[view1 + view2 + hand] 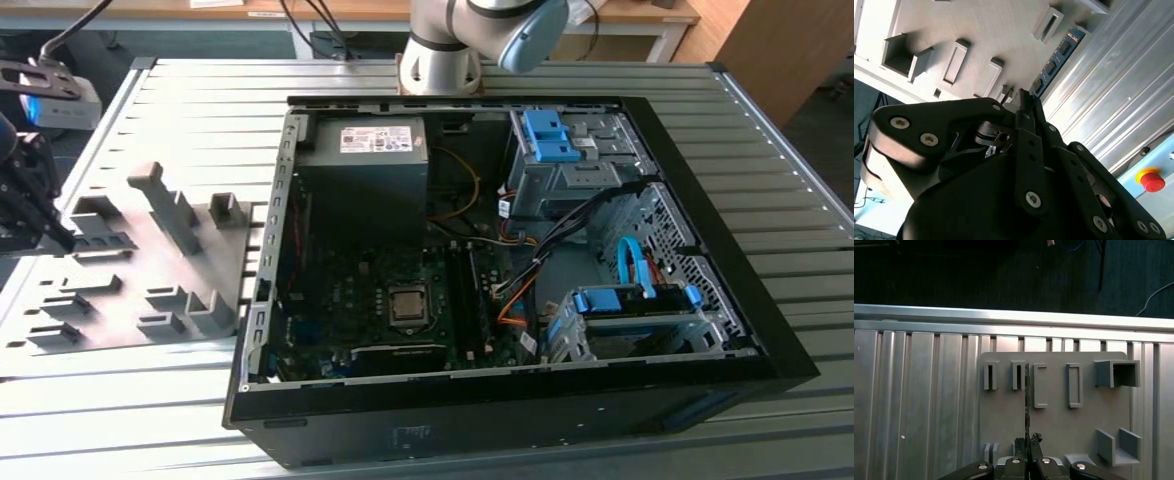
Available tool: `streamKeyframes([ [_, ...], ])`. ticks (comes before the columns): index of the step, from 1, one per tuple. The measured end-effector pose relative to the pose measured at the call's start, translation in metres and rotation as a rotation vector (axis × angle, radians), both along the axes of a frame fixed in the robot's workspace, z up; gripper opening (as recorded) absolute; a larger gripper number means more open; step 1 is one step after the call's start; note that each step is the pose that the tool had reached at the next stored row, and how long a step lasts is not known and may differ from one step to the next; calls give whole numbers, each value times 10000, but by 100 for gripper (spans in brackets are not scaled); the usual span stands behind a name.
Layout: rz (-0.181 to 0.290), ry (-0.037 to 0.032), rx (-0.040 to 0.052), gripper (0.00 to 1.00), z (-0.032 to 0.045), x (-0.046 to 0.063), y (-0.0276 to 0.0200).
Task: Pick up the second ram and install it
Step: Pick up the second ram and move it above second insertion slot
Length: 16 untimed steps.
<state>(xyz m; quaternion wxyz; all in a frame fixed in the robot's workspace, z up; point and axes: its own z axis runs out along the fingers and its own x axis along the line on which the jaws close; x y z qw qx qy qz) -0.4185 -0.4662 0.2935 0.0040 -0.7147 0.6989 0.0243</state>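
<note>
Far over at the exterior view's left edge, well apart from the open computer case [467, 432] in the frame's middle, my end effector [51, 236] hangs above the gray holder tray [120, 300] on the slatted metal surface [754, 150]. In both wrist views it is pressed together on the second ram [1056, 57] [1027, 400], pinching one end so the stick runs straight out from the tips, edge-on as a thin dark line in the first wrist view and showing black chips in the second wrist view. Whether the stick touches the tray's slot blocks [1040, 386] I cannot tell.
</note>
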Motion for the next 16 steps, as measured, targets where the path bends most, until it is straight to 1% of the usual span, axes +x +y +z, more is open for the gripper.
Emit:
streamKeyframes([
  [16,0,-1,1,14,303,0,0],
])
